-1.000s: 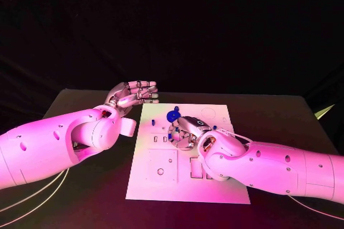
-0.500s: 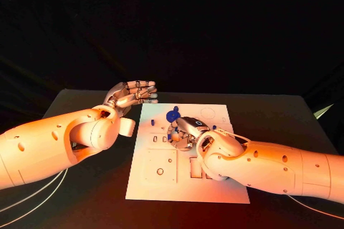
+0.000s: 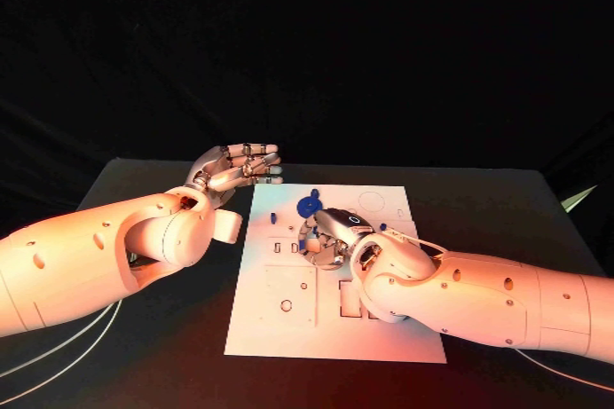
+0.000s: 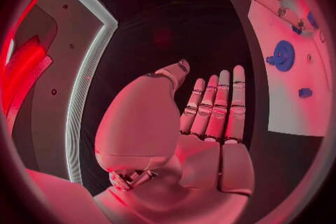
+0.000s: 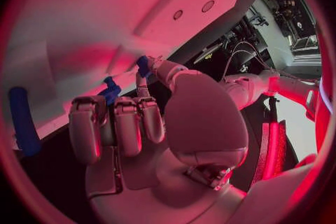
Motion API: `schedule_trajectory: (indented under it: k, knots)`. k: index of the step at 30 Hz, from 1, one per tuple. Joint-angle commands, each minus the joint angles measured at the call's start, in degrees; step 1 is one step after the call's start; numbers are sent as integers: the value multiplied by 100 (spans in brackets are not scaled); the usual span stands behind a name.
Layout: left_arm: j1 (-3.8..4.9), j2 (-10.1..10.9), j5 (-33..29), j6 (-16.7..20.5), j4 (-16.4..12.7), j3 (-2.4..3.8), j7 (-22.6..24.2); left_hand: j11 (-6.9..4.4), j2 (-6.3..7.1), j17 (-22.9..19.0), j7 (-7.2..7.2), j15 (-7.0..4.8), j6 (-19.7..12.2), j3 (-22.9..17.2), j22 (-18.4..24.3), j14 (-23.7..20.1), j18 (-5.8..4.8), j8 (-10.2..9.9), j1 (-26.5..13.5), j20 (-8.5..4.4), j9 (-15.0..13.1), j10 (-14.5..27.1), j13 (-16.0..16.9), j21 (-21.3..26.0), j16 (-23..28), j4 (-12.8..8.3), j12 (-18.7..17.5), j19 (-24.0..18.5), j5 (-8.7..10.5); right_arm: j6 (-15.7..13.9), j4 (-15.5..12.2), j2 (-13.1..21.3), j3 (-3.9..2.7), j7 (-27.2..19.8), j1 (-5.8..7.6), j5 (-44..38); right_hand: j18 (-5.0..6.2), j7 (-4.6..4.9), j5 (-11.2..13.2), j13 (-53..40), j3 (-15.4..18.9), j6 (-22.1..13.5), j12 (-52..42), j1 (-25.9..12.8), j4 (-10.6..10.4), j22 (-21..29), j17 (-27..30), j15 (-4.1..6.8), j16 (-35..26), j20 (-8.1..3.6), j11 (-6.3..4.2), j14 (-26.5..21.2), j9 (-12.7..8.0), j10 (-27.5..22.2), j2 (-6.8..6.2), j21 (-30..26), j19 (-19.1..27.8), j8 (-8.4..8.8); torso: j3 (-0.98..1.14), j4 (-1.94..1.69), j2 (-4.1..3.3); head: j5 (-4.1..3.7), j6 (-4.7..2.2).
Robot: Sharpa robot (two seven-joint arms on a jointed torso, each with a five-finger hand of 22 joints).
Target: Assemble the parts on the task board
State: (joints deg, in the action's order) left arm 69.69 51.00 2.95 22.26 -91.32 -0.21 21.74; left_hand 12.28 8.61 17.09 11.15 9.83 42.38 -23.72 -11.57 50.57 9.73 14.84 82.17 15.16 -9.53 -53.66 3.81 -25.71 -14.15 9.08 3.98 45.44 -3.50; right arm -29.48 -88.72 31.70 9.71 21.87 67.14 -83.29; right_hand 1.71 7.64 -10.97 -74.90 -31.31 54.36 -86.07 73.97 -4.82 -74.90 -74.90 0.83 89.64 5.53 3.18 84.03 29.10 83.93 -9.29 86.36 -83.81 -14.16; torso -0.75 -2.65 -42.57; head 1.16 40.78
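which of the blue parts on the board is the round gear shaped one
The blue gear-like disc near the far end of the white task board, just beyond the right hand. The small blue peg beside it is a thin upright piece.

My head camera looks down from above on the board point(image 3: 335, 276), with both my arms reaching in toward it. The camera behind my left hand point(image 4: 203, 123) looks along the fingers, with the board point(image 4: 290, 84) off beside it. The one behind my right hand point(image 5: 140, 123) sits very close over the board point(image 5: 84, 22).
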Motion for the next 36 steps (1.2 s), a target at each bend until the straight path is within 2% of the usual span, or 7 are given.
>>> schedule_trajectory:
  k: [1, 17, 23, 27, 28, 32, 36]
  knots:
    - [5, -3, -15, -100, -14, 4, 31, 7, -17, 6, 433, -11, -23, -14, -9, -35, 39, -16, -6, -7, 6, 17, 9, -20, 26, -35, -8, -28, 30, 122, 9, -6, 9, 21, -12, -76, -62, 31, 13, -1113, 11, -30, 34, -45, 34, -1218, -1510, -16, 36, -14, 9, 597, -21, 227, -34, -34, -371, 14, 1, 1, -2, 1, 0]
    - [5, -3, -15, -100, -4, 4, 25, 7, -17, 6, 433, -11, -23, -14, -9, -35, 39, -16, -6, -7, 6, 17, 9, -20, 26, -35, -8, -28, 30, 74, 22, -16, 10, -24, -12, -66, -44, 164, 61, -950, -11, -339, 221, -157, 69, -1168, -1510, -110, 36, 60, 123, 597, -125, 55, -180, -115, -326, 229, 1, 1, 0, 9, -1]
    - [5, -2, -15, -101, 2, 4, 23, 7, -17, 6, 433, -11, -23, -14, -9, -35, 39, -16, -6, -7, 6, 17, 9, -20, 26, -35, -8, -28, 30, 83, 23, -16, 10, -42, -12, -42, -38, 244, 65, -865, 32, -552, 317, -236, 63, -1156, -1510, -174, 36, 117, 196, 597, -202, -33, -281, -140, -314, 404, 3, 0, -2, 6, -3]
    - [5, -2, -15, -104, 4, 4, 22, 7, -18, 13, 433, -11, -22, -16, -14, -38, 40, -18, -12, -5, 8, 19, 9, -29, 27, -41, -9, -38, 30, 78, 18, -13, 11, -63, -12, -27, -36, 262, 65, -829, 119, -610, 355, -295, 44, -1152, -1510, -197, 36, 143, 218, 597, -224, -69, -351, -150, -310, 468, 1, 0, -2, 4, -3]
    - [5, -3, -15, -105, 6, 4, 21, 8, -19, 18, 434, -10, -22, -18, -17, -39, 40, -20, -16, -4, 8, 20, 9, -34, 28, -45, -9, -45, 30, 73, 15, -12, 11, -69, -12, -24, -37, 267, 102, -809, 193, -642, 378, -335, 23, -1154, -1510, -206, 36, 154, 226, 597, -236, -91, -397, -149, -313, 504, 1, -1, -2, 3, -3]
    - [5, -4, -15, -108, 11, 4, 18, 8, -19, 18, 434, -10, -22, -18, -17, -39, 40, -20, -16, -4, 8, 20, 9, -34, 28, -45, -9, -45, 30, 5, -18, 9, 11, -93, -12, -18, -34, 282, 195, -788, 390, -710, 399, -358, -24, -1149, -1510, -221, 36, 171, 240, 597, -258, -112, -435, -161, -308, 576, 1, -1, 0, 3, -5]
    - [5, -5, 15, -105, 29, 4, -26, 8, -17, 21, 434, -10, -23, -18, -19, -38, 41, -21, -17, -3, 9, 21, 8, -38, 28, -48, -9, -48, 31, -163, -108, 85, 10, -127, -12, -21, -32, 306, 258, -771, 895, -764, 412, -222, -148, -1149, -1510, -244, 36, 195, 265, 597, -297, -129, -340, -173, -308, 682, 5, -2, 7, 7, -7]
